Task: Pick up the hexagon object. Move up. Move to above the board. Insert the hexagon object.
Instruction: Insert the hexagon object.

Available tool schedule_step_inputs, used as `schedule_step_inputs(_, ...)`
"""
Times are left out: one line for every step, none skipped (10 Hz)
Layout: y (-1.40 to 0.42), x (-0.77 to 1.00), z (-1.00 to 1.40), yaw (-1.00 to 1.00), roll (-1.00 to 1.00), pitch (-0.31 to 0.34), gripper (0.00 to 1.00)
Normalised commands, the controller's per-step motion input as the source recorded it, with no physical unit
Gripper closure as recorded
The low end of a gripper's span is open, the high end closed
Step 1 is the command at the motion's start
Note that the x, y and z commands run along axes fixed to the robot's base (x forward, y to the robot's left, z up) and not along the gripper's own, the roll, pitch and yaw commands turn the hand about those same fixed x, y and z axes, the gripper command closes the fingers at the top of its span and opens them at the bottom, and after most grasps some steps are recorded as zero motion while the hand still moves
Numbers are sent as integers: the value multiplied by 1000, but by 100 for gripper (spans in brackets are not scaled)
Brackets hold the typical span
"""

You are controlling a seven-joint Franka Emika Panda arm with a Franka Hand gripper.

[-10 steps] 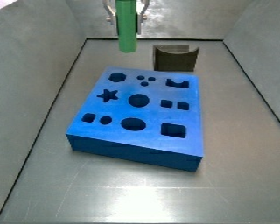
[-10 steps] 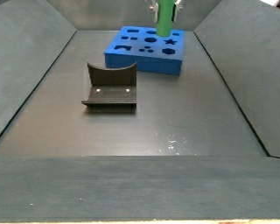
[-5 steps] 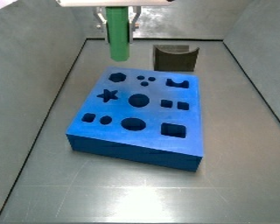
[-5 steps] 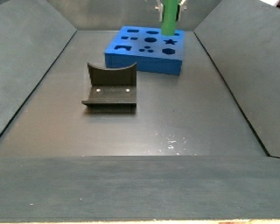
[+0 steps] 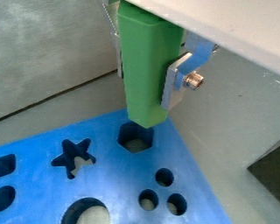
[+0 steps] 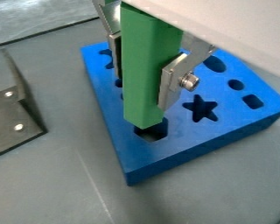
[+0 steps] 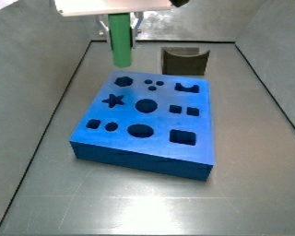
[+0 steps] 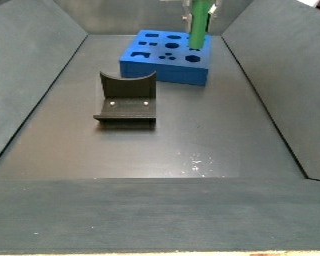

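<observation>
So the claw (image 5: 149,83) is clamped on the hexagon object (image 5: 145,66), holding it upright with the silver finger plates (image 5: 178,79) pressed against its sides. In both wrist views the green peg hangs just over the board (image 5: 101,188), and its lower end sits right above the little hexagon hole (image 5: 133,138) near the board's corner. In a wrist view from the opposite side (image 6: 149,131) the tip looks like it's at the mouth of the hole or barely above it; can't tell if it's actually in yet.

In a side view the peg (image 7: 122,41) shows at the upper left of the frame, over the far left corner of the board (image 7: 150,147), with the claw body cut off at the top edge. The dark fixture (image 7: 184,61) stands behind the board at upper centre, well apart from the peg. The grey tray floor (image 7: 137,203) carries everything; no real worktop to speak of.

My take on doing this step right: it's the insert, so go straight down and slow. The flats of the peg have to match the flats of the hole, so fix any twist before pushing. The board looks like foam, so a slightly off tip may dent the edge rather than slide in. Keep the grip firm until the peg is seated, and don't let it tilt.
</observation>
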Motion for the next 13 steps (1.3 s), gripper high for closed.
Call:
schedule_step_inputs(-346,0,-1000,-329,63,-63,100)
schedule_step_inputs(-323,0,-1000,-254,74,-51,100)
schedule_step_inputs(-289,149,-1000,-180,71,-40,100)
schedule_step_inputs(-237,234,-1000,-109,51,-31,100)
schedule_step_inputs(0,240,-109,0,0,71,100)
schedule_step_inputs(0,23,0,0,0,0,100)
schedule_step_inputs(511,897,-1000,-94,0,57,100)
schedule_step_inputs(60,303,-389,0,26,-6,100)
schedule_step_inputs(0,0,-131,0,63,0,100)
schedule_step_inputs(-380,0,-1000,-191,269,-80,100)
schedule_step_inputs(-177,271,-1000,-177,103,-31,100)
schedule_step_inputs(14,411,-1000,-131,31,0,100)
schedule_step_inputs(0,0,-31,0,29,0,100)
